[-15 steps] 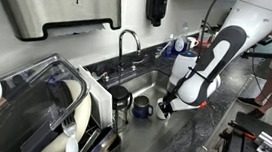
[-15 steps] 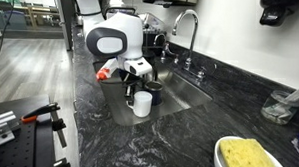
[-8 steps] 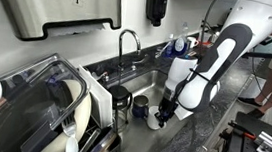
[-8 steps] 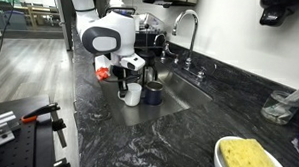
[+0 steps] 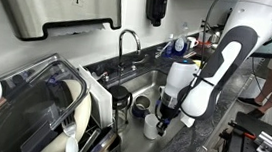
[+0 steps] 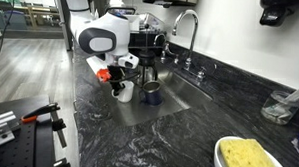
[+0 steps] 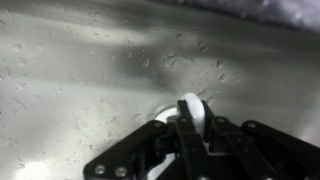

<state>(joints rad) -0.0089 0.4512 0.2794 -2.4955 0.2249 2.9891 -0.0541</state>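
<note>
Gripper point(image 5: 161, 116): I see it closed on the white cup, pointing down into the sink. In the wrist view the two black fingers point(image 7: 196, 138) stand almost together with the cup's handle pinched between them.
White cup point(image 5: 151, 128): it is directly under the gripper and touching it, held by its handle. It is upright, with its mouth facing up at the wrist camera point(image 7: 190, 104). In an exterior view it shows in the sink at the fingertips point(image 6: 122, 92).
Cup's place: it is inside the steel sink point(image 6: 179, 103), at the end of the basin far from the faucet and close to the basin wall. I cannot tell whether its base rests on the sink floor.
Dark mug point(image 6: 151, 93): it stands upright in the sink just beside the white cup, on the faucet side. I cannot tell whether the two touch. It also shows in the other outside camera point(image 5: 141, 107).
Sink floor point(image 7: 80, 80): bare wet steel with scattered droplets lies all around the cup.
Faucet point(image 5: 128, 41): a curved spout at the back of the basin, well apart from the gripper.
Countertop point(image 6: 172, 144): dark speckled stone around the sink.
Dish rack point(image 5: 57, 109): it holds white plates and sits beside the sink, apart from the cup.
Yellow sponge point(image 6: 249, 157): it lies in a white bowl on the counter, well apart from the gripper.
</note>
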